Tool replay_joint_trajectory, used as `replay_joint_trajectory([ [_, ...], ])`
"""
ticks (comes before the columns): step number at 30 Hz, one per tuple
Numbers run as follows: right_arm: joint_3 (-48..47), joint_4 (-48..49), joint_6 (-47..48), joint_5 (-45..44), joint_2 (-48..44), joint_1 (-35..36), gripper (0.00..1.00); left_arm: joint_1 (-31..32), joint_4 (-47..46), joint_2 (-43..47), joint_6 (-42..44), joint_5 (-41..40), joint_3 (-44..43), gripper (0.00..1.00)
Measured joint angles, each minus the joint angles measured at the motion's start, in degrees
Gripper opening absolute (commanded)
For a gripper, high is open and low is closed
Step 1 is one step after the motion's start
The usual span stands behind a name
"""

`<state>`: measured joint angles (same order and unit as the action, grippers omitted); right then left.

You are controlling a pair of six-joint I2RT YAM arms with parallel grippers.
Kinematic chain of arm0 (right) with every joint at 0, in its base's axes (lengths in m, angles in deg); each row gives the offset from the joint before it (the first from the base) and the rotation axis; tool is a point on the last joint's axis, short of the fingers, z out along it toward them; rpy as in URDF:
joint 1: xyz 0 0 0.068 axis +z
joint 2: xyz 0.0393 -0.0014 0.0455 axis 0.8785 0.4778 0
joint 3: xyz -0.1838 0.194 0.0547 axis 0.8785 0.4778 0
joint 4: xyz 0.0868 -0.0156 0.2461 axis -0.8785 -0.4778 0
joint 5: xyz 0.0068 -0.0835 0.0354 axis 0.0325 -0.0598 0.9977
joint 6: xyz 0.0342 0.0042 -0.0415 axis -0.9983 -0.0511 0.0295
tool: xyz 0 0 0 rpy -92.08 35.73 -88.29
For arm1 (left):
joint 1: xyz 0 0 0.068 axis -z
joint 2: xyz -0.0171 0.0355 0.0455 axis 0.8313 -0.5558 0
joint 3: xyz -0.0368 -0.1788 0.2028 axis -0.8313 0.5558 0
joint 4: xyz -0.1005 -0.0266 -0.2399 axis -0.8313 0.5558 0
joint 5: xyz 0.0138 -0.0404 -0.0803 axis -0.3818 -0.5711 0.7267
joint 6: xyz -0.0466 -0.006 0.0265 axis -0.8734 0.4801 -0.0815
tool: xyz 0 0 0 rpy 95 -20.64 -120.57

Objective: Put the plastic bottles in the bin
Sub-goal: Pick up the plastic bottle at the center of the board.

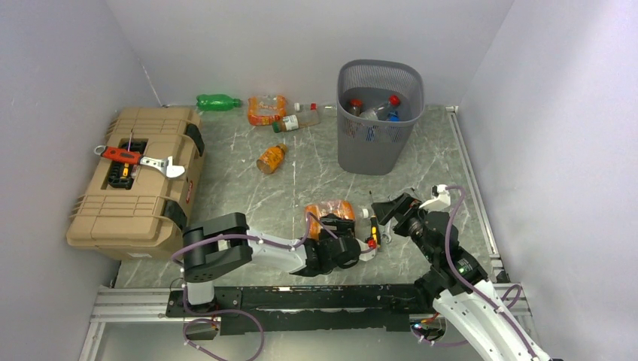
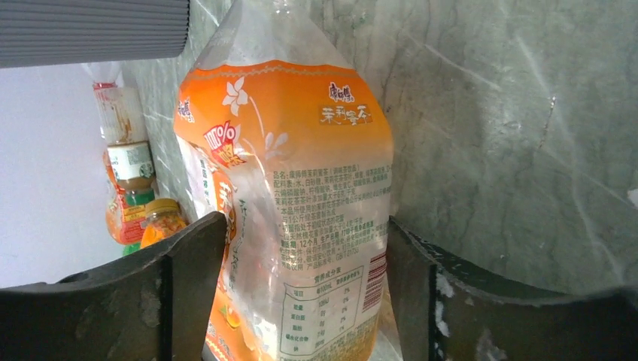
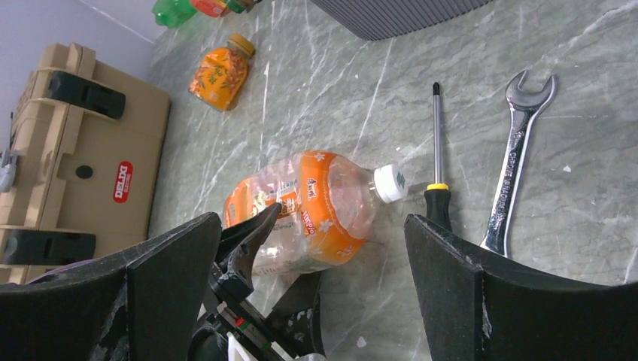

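Here our left jaws straddle the orange-labelled bottle [image 2: 293, 188] lying on the bench [image 1: 444, 173], close against both sides; we cannot tell if they grip. Our right jaws stand wide apart near the screwdriver [image 3: 437, 143]. The bin [image 1: 376, 150] stands well behind.

The top view looks down from high behind the near edge, taking in the whole desk [image 1: 308, 177]. The left wrist view faces right, pressed close to an orange-labelled bottle [image 2: 293, 188]. The right wrist view looks left, low over the desk, sharing that bottle.
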<state>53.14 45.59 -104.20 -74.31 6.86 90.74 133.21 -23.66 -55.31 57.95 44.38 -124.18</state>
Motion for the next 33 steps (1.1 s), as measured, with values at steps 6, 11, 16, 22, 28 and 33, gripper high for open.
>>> replay_joint_trajectory([
  [6, -0.02, -0.81, -0.02, 0.02, -0.09, 0.0, 0.97, -0.13, 0.22, -0.48, -2.05, -0.42, -0.11, 0.49],
  [11, -0.04, -0.92, 0.0, 0.02, -0.09, 0.0, 0.97, -0.13, -0.11, -0.2, -2.6, -1.86, -0.07, 0.48],
  [16, -0.33, -1.27, 0.02, 0.02, -0.07, 0.0, 0.97, 0.0, 2.6, 4.35, -4.04, -1.88, 1.44, 0.44],
  [22, -2.89, -1.75, 0.7, 0.61, 0.35, 0.0, 0.97, 0.2, 6.49, 20.37, -8.48, 0.31, 2.97, 0.41],
  [28, -9.73, -1.73, 2.36, 5.99, 2.6, 0.0, 0.99, -1.84, 5.64, 44.11, -15.93, 8.57, 9.49, 0.38],
  [33, -18.84, -0.7, 4.85, 13.62, 6.45, 0.0, 1.0, -9.84, 7.8, 60.59, -23.23, 20.48, 13.66, 0.34],
])
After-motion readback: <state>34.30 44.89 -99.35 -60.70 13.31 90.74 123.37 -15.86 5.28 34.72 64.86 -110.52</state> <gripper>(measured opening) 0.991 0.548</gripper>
